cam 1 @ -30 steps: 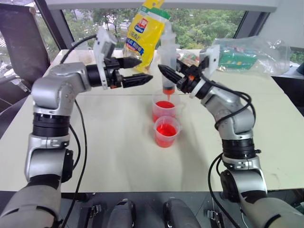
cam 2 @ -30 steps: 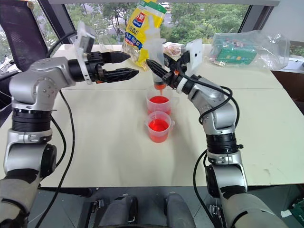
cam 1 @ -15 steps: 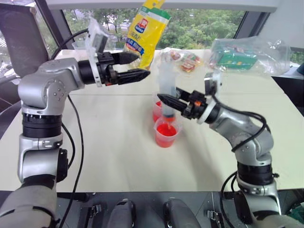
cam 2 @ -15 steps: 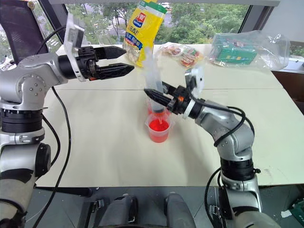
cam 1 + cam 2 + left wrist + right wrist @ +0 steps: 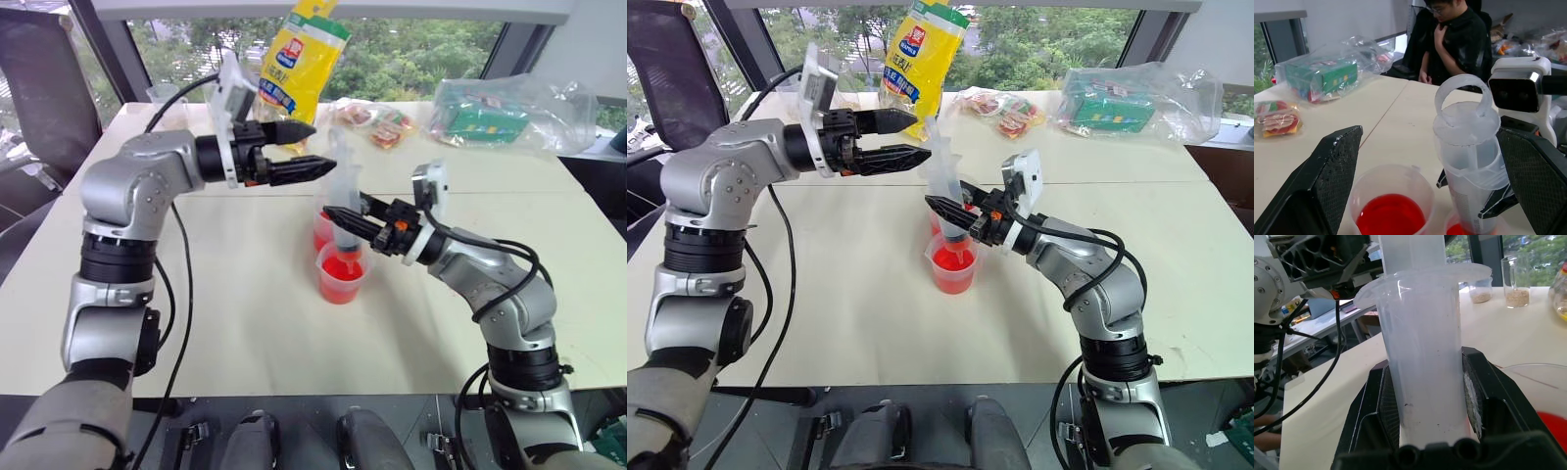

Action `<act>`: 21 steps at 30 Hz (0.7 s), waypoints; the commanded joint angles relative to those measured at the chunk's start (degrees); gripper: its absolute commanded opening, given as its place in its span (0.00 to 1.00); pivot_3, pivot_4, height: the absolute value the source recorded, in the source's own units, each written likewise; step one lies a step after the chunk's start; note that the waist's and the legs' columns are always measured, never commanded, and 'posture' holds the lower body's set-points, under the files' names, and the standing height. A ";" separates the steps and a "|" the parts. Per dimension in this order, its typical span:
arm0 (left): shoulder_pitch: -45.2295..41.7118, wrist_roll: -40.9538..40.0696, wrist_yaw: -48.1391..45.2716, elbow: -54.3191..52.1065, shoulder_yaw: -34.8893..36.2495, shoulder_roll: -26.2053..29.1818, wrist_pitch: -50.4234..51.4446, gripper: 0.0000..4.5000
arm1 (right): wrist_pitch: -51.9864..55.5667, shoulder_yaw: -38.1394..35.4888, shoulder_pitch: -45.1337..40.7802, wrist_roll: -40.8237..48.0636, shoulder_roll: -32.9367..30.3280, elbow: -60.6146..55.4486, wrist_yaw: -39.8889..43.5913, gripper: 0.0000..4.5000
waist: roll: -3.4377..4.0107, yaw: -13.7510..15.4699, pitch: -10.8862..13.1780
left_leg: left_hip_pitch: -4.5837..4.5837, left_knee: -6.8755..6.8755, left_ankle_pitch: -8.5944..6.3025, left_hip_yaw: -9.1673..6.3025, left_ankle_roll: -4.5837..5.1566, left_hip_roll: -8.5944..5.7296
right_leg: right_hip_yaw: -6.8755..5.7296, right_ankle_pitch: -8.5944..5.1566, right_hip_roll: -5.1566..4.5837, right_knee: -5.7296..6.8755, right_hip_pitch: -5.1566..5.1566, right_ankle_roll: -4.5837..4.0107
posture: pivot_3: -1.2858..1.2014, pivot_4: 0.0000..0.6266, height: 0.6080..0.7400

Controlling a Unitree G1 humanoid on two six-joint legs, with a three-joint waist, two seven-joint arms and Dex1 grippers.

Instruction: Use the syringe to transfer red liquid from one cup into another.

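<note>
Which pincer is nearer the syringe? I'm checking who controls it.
Right. The right pincer is shut on the syringe barrel above the near cup; the left pincer hangs open beside the plunger top, apart.

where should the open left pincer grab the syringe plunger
Take the ring handle at the top of the syringe, coming in level from the robot's left. The right pincer clamps the upright barrel low over the near cup, so only the plunger top is free for the left pincer.
</note>
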 commanded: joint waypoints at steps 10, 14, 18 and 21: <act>-3.07 -1.78 -0.21 2.33 4.19 1.83 -0.60 0.99 | -0.23 0.18 -0.39 1.38 -0.48 -3.11 0.32 0.31 | 0.00 0.04 0.00 | 0.00 0.00 0.00 0.00 0.00 0.00 | 0.00 0.00 -0.01 -0.01 0.00 0.00 | 0.52 0.24 1.00; -3.36 -1.73 0.10 2.89 4.54 1.68 -0.84 0.99 | 0.04 0.28 -0.28 1.50 -0.97 -3.35 0.61 0.31 | 0.00 0.04 0.00 | 0.00 0.00 0.00 0.00 0.00 0.00 | 0.00 0.00 0.00 -0.02 0.00 0.00 | 0.52 0.24 1.00; -4.10 -1.62 0.73 4.14 4.88 0.80 -1.38 0.99 | 0.25 0.54 -0.18 1.77 -1.49 -3.86 0.76 0.31 | 0.00 0.07 0.00 | 0.00 0.00 0.00 0.00 0.00 0.00 | 0.00 0.00 -0.01 -0.03 0.01 0.00 | 0.52 0.24 1.00; -4.61 -1.84 0.26 4.41 4.79 0.56 -1.32 0.99 | 0.41 0.65 -0.14 2.02 -1.83 -4.14 0.78 0.31 | 0.00 0.08 0.00 | 0.00 0.00 0.00 0.00 0.00 0.00 | 0.00 0.00 -0.01 -0.03 0.01 0.00 | 0.52 0.24 1.00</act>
